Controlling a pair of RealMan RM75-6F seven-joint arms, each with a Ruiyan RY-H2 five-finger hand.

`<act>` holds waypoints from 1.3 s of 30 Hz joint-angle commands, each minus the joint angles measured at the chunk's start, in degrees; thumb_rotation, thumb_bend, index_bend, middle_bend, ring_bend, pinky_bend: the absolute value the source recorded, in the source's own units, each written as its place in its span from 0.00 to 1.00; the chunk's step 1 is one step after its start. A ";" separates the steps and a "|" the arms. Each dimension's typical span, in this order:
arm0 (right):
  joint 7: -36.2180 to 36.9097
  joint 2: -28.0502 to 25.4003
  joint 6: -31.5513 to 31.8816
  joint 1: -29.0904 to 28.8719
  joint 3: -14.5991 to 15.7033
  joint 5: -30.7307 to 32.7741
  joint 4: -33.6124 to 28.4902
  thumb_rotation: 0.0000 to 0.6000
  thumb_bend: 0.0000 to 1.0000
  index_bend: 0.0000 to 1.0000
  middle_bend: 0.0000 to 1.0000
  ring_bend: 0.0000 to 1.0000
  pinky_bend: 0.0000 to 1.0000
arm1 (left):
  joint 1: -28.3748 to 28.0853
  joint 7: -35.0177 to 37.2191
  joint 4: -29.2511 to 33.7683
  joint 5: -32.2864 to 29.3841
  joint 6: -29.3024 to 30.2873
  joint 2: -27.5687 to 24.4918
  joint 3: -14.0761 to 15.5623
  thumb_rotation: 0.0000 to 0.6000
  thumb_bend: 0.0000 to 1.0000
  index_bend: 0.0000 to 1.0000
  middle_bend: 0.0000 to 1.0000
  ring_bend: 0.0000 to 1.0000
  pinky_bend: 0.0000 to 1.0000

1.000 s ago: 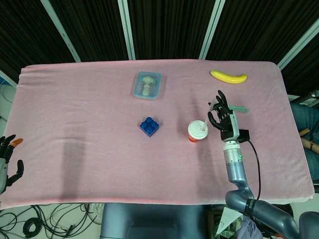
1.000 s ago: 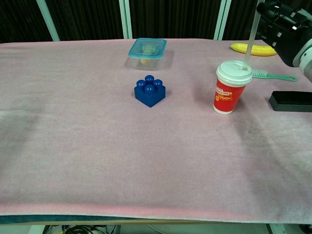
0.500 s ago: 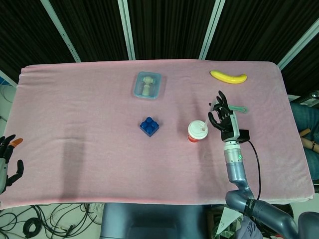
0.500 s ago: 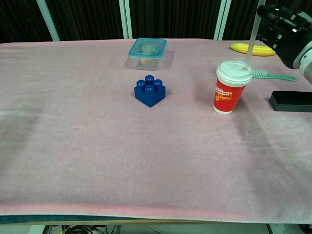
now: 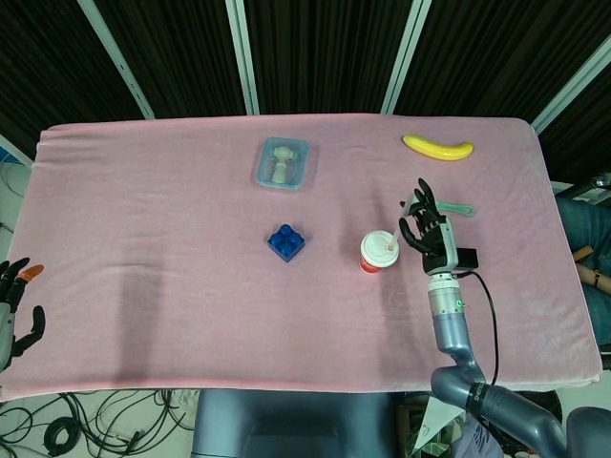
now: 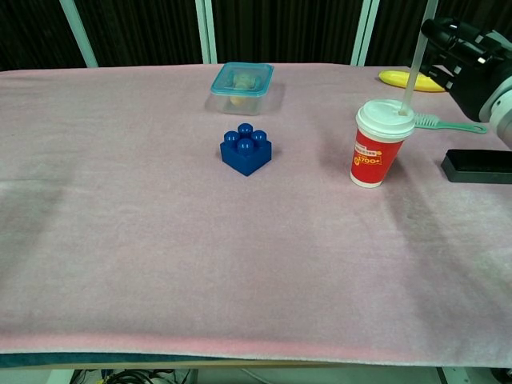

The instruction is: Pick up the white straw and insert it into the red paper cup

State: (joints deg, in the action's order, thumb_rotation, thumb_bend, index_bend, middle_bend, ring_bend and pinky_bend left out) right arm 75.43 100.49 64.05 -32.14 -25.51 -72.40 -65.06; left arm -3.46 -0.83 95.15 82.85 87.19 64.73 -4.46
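Observation:
The red paper cup (image 5: 376, 255) (image 6: 377, 148) with a white lid stands right of the table's middle. The white straw (image 6: 412, 72) (image 5: 394, 234) sticks up out of the lid, leaning right. My right hand (image 5: 423, 229) (image 6: 468, 60) is just right of the cup, its fingertips pinching the straw's top end. My left hand (image 5: 14, 307) hangs off the table's left edge with its fingers apart and nothing in it; the chest view does not show it.
A blue brick (image 5: 286, 241) (image 6: 246, 150) lies left of the cup. A clear lidded box (image 5: 284, 163) (image 6: 242, 84) sits behind it. A banana (image 5: 437, 146) (image 6: 408, 80), a green brush (image 6: 452, 124) and a black tray (image 6: 478, 166) lie at the right.
My right hand has sunk slightly and shifted right, and the straw has gone a little deeper into the lid. The cup and left hand stayed put.

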 commanded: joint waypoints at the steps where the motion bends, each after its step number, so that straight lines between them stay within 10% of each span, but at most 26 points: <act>1: 0.27 0.25 0.04 0.09 0.30 -0.25 0.32 1.00 0.39 0.63 0.00 0.00 0.15 | -0.01 0.01 0.00 -0.03 -0.03 0.00 -0.01 1.00 0.58 0.19 0.09 0.02 0.00; 39: 3.98 4.62 -2.31 2.41 7.72 -4.00 10.96 1.00 0.40 0.63 0.00 0.00 0.15 | -0.07 -0.28 0.39 -0.64 -0.54 -0.28 -0.01 1.00 0.58 0.19 0.09 0.02 0.00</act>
State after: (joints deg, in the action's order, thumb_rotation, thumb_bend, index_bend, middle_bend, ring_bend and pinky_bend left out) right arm 79.44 105.02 61.72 -29.77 -17.91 -76.30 -54.21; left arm -3.53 -1.11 95.54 82.21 86.65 64.45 -4.48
